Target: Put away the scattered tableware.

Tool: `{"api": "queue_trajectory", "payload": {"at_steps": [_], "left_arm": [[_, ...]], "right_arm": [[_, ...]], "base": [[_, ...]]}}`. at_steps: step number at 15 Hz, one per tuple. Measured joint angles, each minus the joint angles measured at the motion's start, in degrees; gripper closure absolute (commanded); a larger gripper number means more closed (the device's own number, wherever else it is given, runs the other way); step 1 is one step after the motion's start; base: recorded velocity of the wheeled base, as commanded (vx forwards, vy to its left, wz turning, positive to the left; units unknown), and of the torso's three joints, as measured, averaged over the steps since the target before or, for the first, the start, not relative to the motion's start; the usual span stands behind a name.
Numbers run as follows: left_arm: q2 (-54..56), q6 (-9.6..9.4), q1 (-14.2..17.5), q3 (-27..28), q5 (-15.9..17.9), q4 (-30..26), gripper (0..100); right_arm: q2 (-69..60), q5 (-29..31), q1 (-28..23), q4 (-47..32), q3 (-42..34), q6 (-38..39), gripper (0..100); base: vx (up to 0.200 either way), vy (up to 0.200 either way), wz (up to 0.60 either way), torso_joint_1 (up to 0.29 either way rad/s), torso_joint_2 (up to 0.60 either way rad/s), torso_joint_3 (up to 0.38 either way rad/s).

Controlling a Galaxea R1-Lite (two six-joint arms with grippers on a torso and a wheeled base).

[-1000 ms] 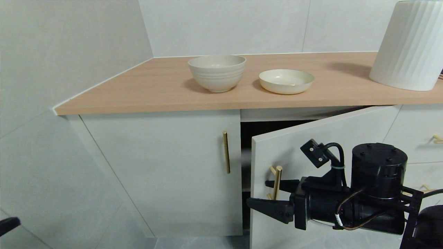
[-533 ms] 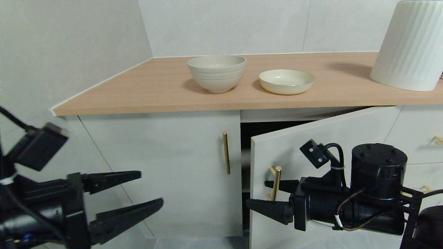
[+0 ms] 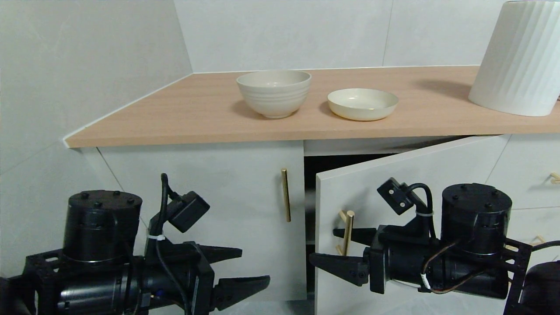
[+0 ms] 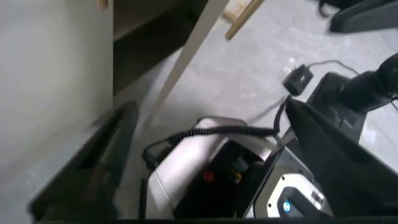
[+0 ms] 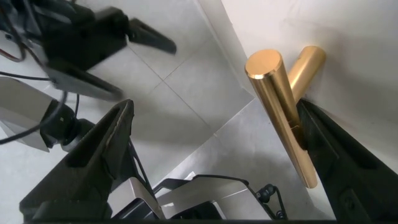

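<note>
A cream ribbed bowl (image 3: pixel 274 92) and a shallow cream plate (image 3: pixel 362 103) stand side by side on the wooden countertop (image 3: pixel 197 118). Below them the right cabinet door (image 3: pixel 393 183) hangs ajar. My right gripper (image 3: pixel 326 245) is open at that door's gold handle (image 3: pixel 348 232), one finger on each side of the bar. The wrist view shows the handle (image 5: pixel 283 118) close to one finger (image 5: pixel 336 168) and not clamped. My left gripper (image 3: pixel 253 265) is open and empty, low in front of the closed left door (image 3: pixel 210 210).
A tall white ribbed container (image 3: pixel 520 57) stands at the counter's right end. The left door carries its own gold handle (image 3: pixel 285 194). A dark gap (image 3: pixel 309 192) shows the cabinet's inside. Tiled wall closes in on the left; grey floor lies below.
My left arm has come in from the lower left and swung right, ending in front of the left door. The right gripper has stayed at the door handle.
</note>
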State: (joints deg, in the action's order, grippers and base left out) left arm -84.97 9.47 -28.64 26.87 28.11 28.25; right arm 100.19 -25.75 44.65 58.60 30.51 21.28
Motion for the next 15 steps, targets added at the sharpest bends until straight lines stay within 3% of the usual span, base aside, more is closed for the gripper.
{"api": "queue_trajectory", "payload": {"at_steps": [7, 10, 12, 15], "left_arm": [[-1.66, 3.79, -0.99, 2.56, 0.00, 3.17, 100], [-6.21, 5.74, -1.43, 6.49, -0.09, 10.78, 100], [-11.28, 5.96, -2.17, 7.97, -0.96, 17.48, 100], [-18.07, 5.74, -3.36, 9.86, -1.32, 22.27, 100]], "right_arm": [[-0.02, 0.00, 0.00, -0.24, -0.26, 0.06, 0], [0.11, 0.13, 0.30, -0.38, -0.09, 0.17, 0], [0.09, 0.22, 0.66, -0.44, -0.06, 0.11, 0], [-0.09, 0.24, 0.99, -0.44, -0.26, -0.02, 0]], "base": [[0.000, 0.000, 0.00, 0.000, 0.00, 0.000], [0.000, 0.000, 0.00, 0.000, 0.00, 0.000], [0.000, 0.000, 0.00, 0.000, 0.00, 0.000], [0.000, 0.000, 0.00, 0.000, 0.00, 0.000]]}}
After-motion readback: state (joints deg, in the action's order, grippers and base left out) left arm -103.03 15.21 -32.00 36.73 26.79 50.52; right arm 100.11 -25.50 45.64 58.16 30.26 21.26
